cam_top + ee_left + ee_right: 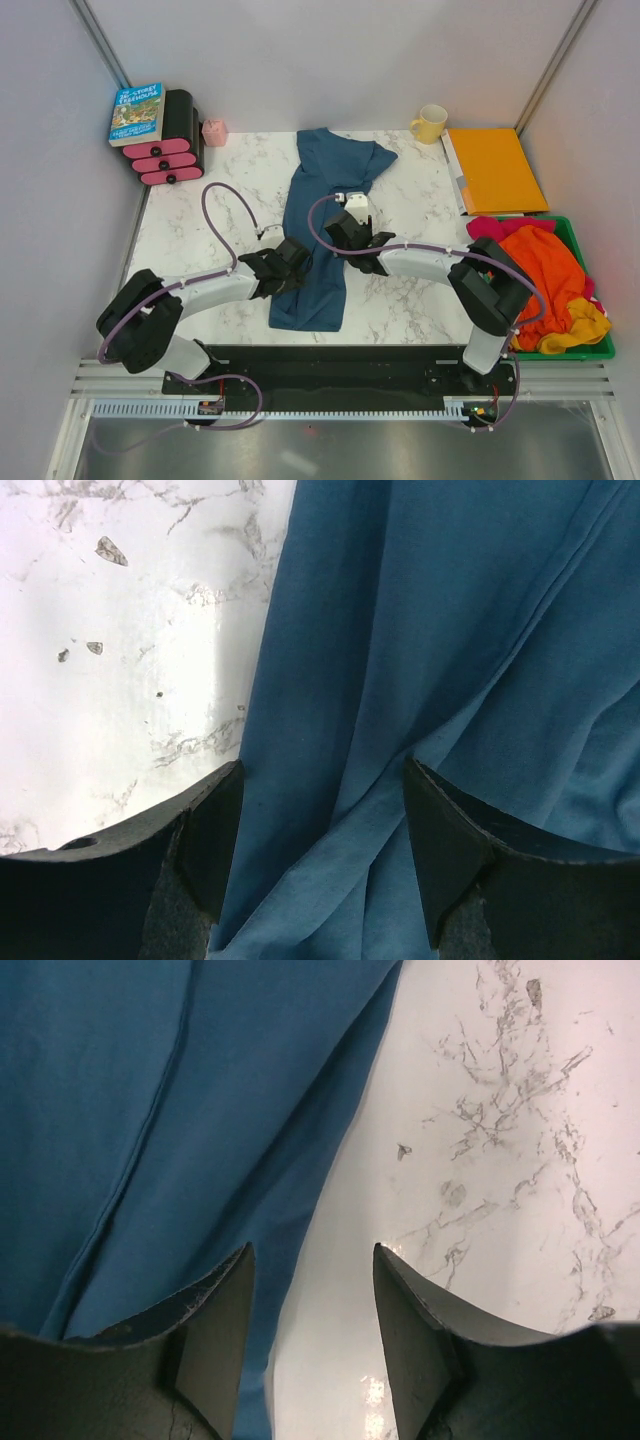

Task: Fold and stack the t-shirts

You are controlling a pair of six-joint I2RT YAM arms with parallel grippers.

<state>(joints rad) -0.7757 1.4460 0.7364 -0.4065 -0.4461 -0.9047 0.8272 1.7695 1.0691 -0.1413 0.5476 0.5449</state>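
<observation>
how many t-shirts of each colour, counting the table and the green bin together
teal-blue t-shirt: 1
orange t-shirt: 1
magenta-pink t-shirt: 1
yellow t-shirt: 1
total: 4 in view; the pile may hide more

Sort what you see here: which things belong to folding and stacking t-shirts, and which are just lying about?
Job: blue t-shirt; pile of t-shirts in the green bin.
Lying about: book; yellow mug; orange folder.
</observation>
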